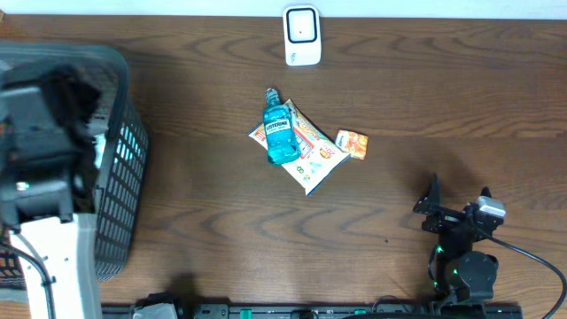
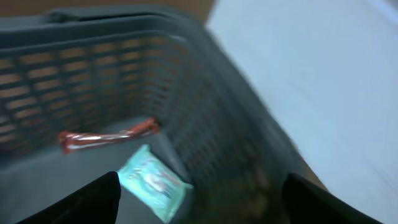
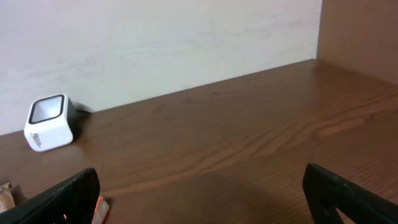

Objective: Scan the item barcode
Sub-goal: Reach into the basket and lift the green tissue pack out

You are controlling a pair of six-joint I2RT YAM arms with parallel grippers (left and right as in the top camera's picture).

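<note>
A white barcode scanner [image 1: 302, 35] stands at the table's far edge and shows again in the right wrist view [image 3: 50, 123]. Mid-table lies a blue mouthwash bottle [image 1: 280, 133] on a colourful snack packet [image 1: 317, 158], with a small orange packet [image 1: 353, 143] beside them. My left gripper [image 2: 202, 182] hangs open over the grey basket [image 2: 93, 68], above a teal packet [image 2: 152, 182] and a red-wrapped bar [image 2: 109, 137], holding nothing. My right gripper [image 1: 459, 199] rests open and empty at the near right, its jaws wide apart in its own view [image 3: 200, 180].
The basket [image 1: 120, 177] fills the table's left side, with the left arm's white link [image 1: 62, 257] in front of it. A pale wall runs behind the scanner. Bare wood lies between the items and the right arm.
</note>
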